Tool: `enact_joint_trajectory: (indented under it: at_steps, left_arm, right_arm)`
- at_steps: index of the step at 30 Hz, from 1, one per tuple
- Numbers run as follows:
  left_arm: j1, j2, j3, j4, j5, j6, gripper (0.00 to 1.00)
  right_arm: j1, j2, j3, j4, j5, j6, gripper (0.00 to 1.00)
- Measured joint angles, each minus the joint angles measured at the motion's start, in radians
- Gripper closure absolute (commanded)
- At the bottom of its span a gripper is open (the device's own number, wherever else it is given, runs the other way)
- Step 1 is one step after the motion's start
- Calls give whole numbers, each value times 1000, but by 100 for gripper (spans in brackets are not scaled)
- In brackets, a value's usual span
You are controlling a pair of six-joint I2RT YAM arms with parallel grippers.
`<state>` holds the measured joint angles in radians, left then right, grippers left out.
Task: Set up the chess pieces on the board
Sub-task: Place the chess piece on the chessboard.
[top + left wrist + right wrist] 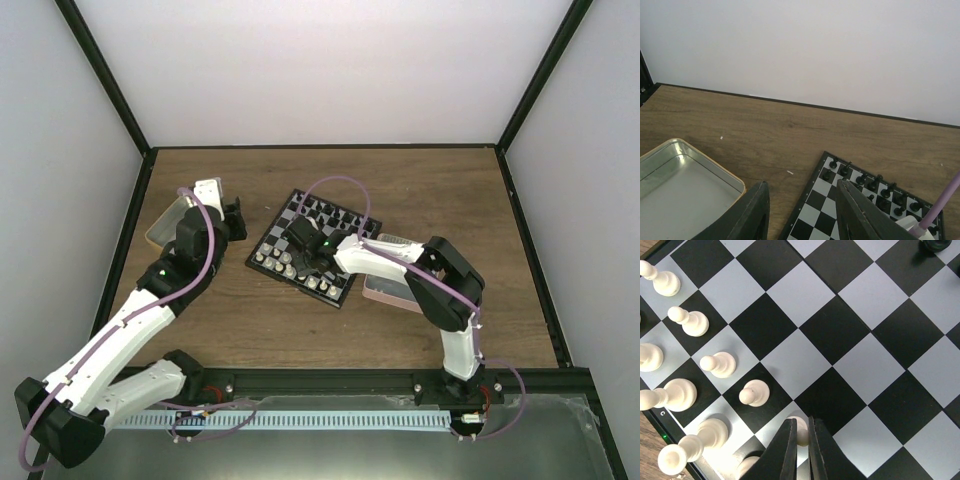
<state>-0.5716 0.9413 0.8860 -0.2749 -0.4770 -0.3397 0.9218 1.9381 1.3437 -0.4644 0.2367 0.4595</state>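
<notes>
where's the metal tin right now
In the top view the metal tin sits on the far left, right beside the left gripper and clear to the left of the board.

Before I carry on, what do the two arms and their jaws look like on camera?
Left arm and right arm match: white link shells, black joints and bases, a lavender cable looping along each, a bit of red wiring at each base. The left gripper and right gripper have plain dark, wedge-shaped jaws.

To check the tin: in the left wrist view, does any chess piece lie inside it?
No, the visible part of the tin has a bare shiny floor, no piece on it.
</notes>
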Motion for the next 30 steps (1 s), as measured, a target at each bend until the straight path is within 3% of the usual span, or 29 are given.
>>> enact_joint_trajectory:
  at_steps: [19, 30]
  left_arm:
    - [3, 0, -6, 0, 3, 0, 61]
    - [5, 0, -9, 1, 7, 0, 61]
  right_arm:
    - [0, -10, 0, 1, -14, 6, 75]
    - [1, -1, 8, 0, -16, 11, 79]
